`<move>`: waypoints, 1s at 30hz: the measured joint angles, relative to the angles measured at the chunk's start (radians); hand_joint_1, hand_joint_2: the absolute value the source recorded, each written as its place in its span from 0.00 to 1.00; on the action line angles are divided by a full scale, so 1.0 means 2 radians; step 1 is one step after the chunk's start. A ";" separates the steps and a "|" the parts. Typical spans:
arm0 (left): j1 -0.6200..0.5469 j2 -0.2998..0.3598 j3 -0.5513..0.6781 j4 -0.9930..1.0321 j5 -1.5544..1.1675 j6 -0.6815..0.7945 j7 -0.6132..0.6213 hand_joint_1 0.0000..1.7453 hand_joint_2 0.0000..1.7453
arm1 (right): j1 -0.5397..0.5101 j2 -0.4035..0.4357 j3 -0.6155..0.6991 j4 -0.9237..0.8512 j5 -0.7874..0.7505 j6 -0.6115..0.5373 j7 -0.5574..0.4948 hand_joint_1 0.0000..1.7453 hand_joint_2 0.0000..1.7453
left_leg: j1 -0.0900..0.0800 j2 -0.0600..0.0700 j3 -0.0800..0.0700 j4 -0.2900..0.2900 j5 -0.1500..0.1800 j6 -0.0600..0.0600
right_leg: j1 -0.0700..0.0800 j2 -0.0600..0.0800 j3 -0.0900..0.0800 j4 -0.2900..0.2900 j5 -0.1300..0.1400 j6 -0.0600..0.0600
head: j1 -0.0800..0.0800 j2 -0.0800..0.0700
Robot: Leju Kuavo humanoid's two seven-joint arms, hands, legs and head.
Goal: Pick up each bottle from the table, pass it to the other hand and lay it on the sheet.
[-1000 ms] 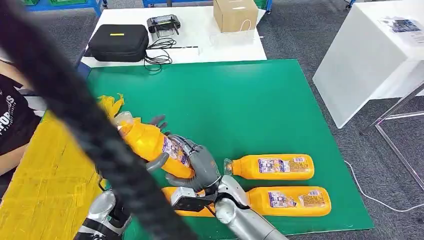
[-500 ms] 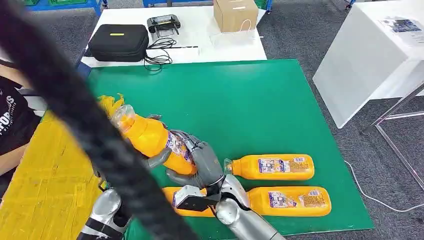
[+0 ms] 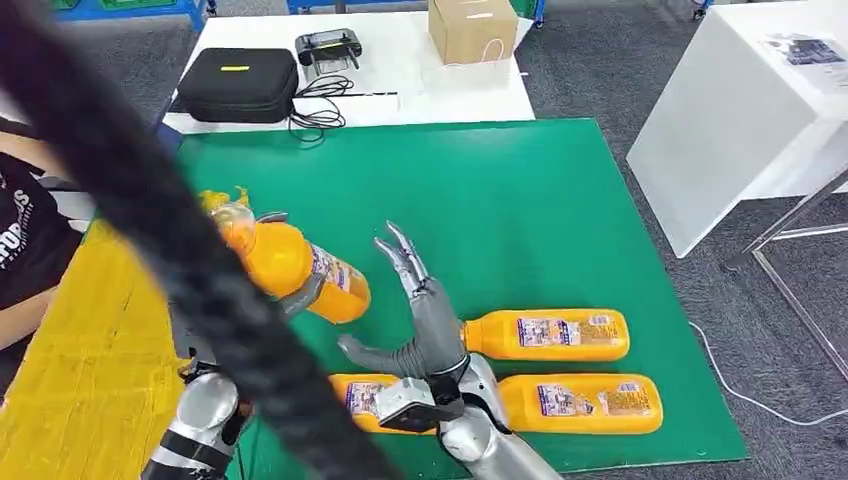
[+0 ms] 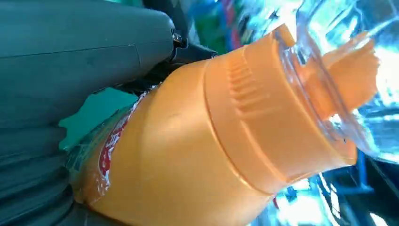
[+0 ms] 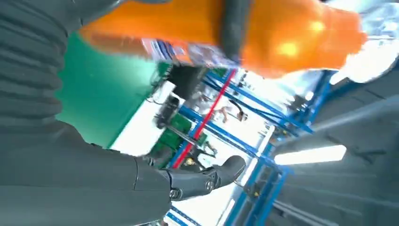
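So the left robot hand (image 3: 290,297) has an orange bottle (image 3: 290,268) wrapped in its fingers, held up off the green mat (image 3: 500,210), tilted with the clear cap end pointing away toward the yellow sheet (image 3: 80,350). The left wrist view is super close on it: orange body, ribbed neck, see-through cap, label by the palm.

The right robot hand (image 3: 425,320) is just beside the bottle but not touching it, fingers spread wide and pointing up, nothing in it. From the right wrist view you see the bottle above its fingers with a clear gap.

Three more bottles lie flat on the mat near the front edge: one (image 3: 545,334) just right of the right robot hand, another (image 3: 580,402) below it, and a third (image 3: 360,398) partly hidden behind the right wrist.

Yellow sheet is on the left of the tabletop. A thick black cable (image 3: 150,230) cuts across the head view. At the far end there's a black case (image 3: 238,84) and a cardboard box (image 3: 471,28). A person's sleeve (image 3: 25,240) shows at the left edge.
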 measured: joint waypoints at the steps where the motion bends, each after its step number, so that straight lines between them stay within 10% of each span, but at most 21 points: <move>1: -0.001 0.002 0.001 -0.002 -0.020 0.011 0.000 1.00 1.00 | 0.004 -0.001 0.000 -0.012 0.001 -0.002 0.000 0.00 1.00 | 0.000 0.000 0.000 0.000 0.000 0.000 | 0.000 0.000 0.000 0.000 0.000 0.000 | 0.000 0.000; 30: -0.009 0.098 0.051 0.069 -0.587 0.098 0.184 1.00 1.00 | 0.067 -0.038 -0.037 -0.116 0.049 0.098 0.067 0.00 1.00 | 0.000 0.001 0.000 0.000 0.000 0.000 | 0.000 0.001 0.000 0.000 0.000 0.000 | 0.000 0.000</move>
